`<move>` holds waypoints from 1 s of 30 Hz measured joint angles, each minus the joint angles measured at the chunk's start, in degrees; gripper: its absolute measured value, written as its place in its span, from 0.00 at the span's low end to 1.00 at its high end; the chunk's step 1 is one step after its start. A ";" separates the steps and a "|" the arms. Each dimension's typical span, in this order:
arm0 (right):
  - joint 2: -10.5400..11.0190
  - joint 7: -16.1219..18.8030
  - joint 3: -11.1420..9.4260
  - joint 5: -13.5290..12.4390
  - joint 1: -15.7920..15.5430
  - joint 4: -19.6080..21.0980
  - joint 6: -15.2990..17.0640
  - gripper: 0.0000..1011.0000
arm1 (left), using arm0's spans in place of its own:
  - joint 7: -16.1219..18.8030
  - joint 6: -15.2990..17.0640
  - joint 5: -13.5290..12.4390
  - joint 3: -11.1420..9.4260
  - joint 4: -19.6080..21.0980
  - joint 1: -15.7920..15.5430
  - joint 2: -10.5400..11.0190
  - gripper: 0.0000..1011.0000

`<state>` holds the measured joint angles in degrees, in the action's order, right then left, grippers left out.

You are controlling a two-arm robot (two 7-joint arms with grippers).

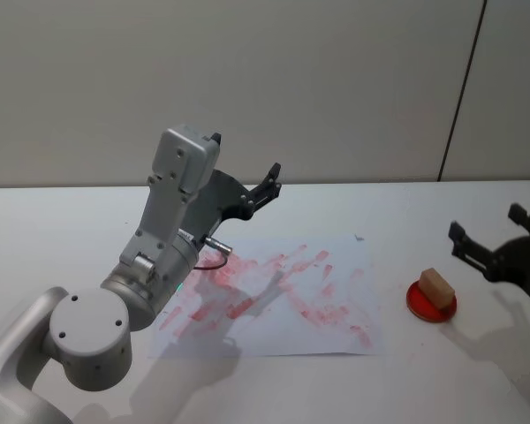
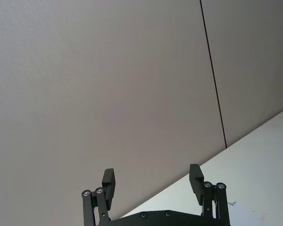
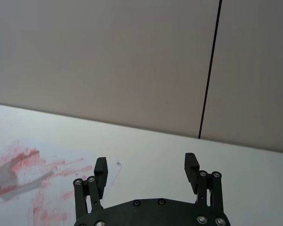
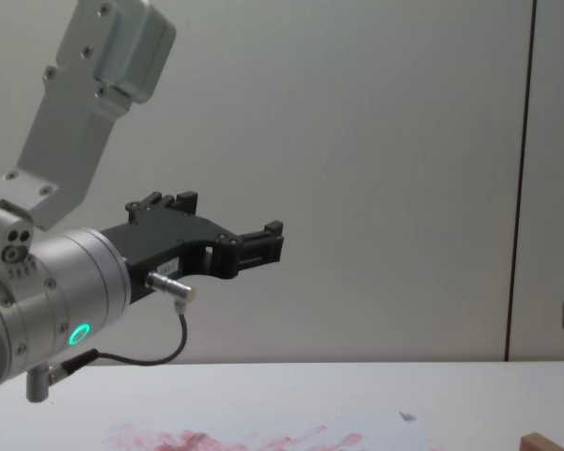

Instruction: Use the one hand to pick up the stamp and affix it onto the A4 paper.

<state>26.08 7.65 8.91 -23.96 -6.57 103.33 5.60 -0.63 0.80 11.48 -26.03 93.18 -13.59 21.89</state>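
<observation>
Head view, from the left: the big silver arm holds the black two-finger left gripper (image 1: 246, 159) raised above the white table's (image 1: 62, 221) left half, fingers spread apart. Mid-table lies the A4 paper (image 1: 287, 309), a flat white sheet smeared with red-pink ink. Its long side runs left to right, a dark speck (image 1: 359, 237) sits by its far right corner, and the arm hides its near left corner. Just beyond the paper's right edge, the stamp (image 1: 436, 285), a small light-tan wooden block, rests on a round red ink pad (image 1: 428, 308), its longer side seemingly diagonal to the table's edges. In the chest view only one corner of the stamp shows. At the table's right edge, the black two-finger right gripper (image 1: 486, 225) hovers beside the stamp, open and not touching it.
</observation>
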 joint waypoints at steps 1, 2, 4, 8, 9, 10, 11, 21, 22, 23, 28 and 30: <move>0.43 0.30 -0.24 -0.36 -0.39 0.04 0.65 0.99 | 0.00 0.00 0.00 0.00 0.00 0.00 0.00 0.99; 0.62 0.50 -0.32 -0.53 -0.57 0.04 1.07 0.99 | 0.00 0.00 0.00 0.00 0.00 0.00 0.00 0.99; 1.14 0.96 -0.51 -0.75 -1.00 0.05 2.06 0.99 | 0.00 0.00 0.00 0.00 0.00 0.00 0.00 0.99; 1.80 1.70 -0.63 -0.69 -1.37 -0.21 3.76 0.99 | 0.00 0.00 0.00 0.00 0.00 0.00 0.00 0.99; 1.88 1.84 -0.63 -0.59 -1.38 -0.30 4.08 0.99 | 0.00 0.00 0.00 0.00 0.00 0.00 0.00 0.99; 2.00 2.10 -0.62 -0.32 -1.35 -0.60 4.70 0.99 | 0.00 0.00 0.00 0.00 0.00 0.00 0.00 0.99; 2.01 2.24 -0.61 -0.15 -1.30 -0.69 5.03 0.99 | 0.00 0.00 0.00 0.00 0.00 0.00 0.00 0.99; 1.06 4.44 0.69 3.14 0.86 -3.45 8.82 0.99 | 0.00 0.00 0.00 0.00 0.00 0.00 0.00 0.99; 0.93 4.54 0.81 3.34 1.07 -3.70 9.00 0.99 | 0.00 0.00 0.00 0.00 0.00 0.00 0.00 0.99; 0.61 4.87 1.13 3.98 1.59 -4.35 9.54 0.99 | 0.01 0.00 0.00 0.00 0.00 0.00 0.00 0.99; -0.52 5.94 2.08 5.95 3.20 -6.33 10.91 0.99 | 0.01 0.00 0.00 0.00 0.00 0.00 0.00 0.99; -0.83 6.24 2.35 6.53 3.62 -6.87 11.31 0.99 | 0.00 0.00 0.00 0.00 0.00 0.00 0.00 0.99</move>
<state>25.25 13.90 11.26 -17.43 -2.94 96.46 16.91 -0.63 0.80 11.48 -26.03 93.18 -13.59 21.90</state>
